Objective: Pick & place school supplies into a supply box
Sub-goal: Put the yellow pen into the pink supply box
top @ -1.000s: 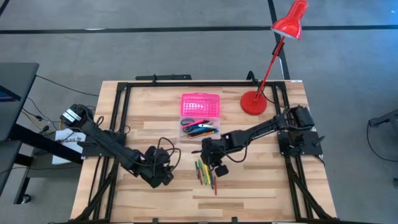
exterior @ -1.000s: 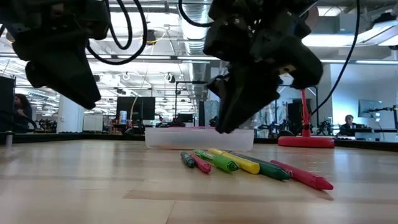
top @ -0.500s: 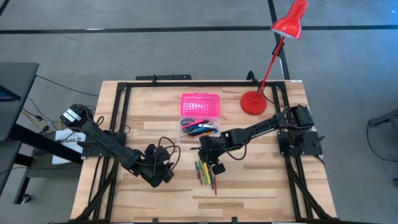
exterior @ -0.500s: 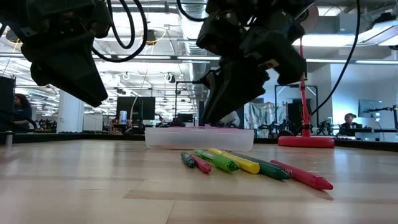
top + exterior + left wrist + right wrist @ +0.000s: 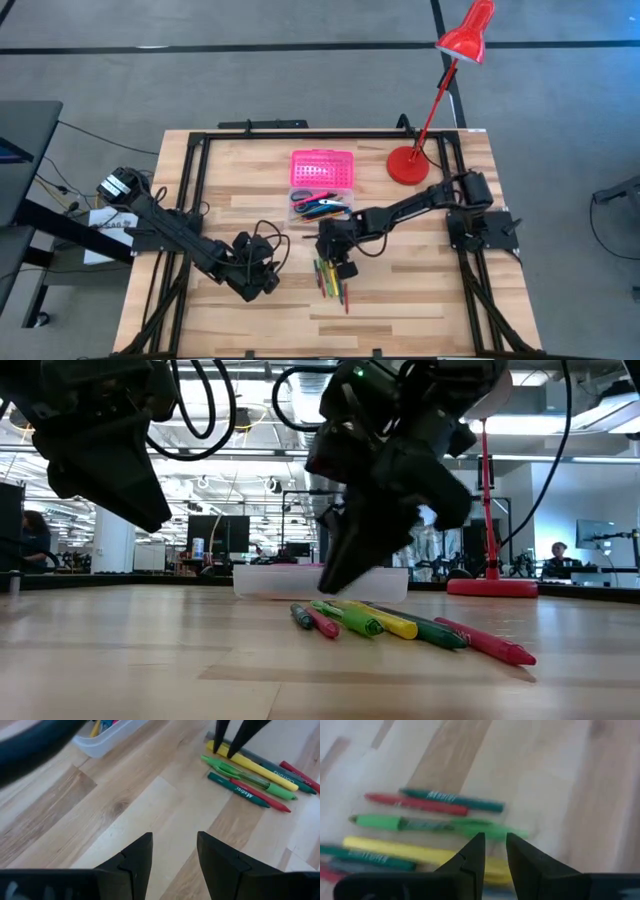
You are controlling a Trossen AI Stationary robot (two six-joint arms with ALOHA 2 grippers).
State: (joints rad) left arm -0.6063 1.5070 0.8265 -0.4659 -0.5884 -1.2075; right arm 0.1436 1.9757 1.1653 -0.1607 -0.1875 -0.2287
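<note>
Several pens and markers lie side by side on the wooden table near its middle: yellow, light green, red and dark green. The supply box stands behind them, its pink lid laid open and its clear base holding several supplies. My right gripper is open just above the pens' far ends, its fingers on either side of the yellow marker's end. My left gripper hovers open to the pens' left, over bare wood.
A red desk lamp stands at the back right on its round base, its arm leaning over the table's edge. A black frame runs along the table's sides. Bare wood lies near the front edge.
My right gripper has come down and a little toward the table's left edge, from above the pens to their far ends beside the box. The pens have kept their places.
</note>
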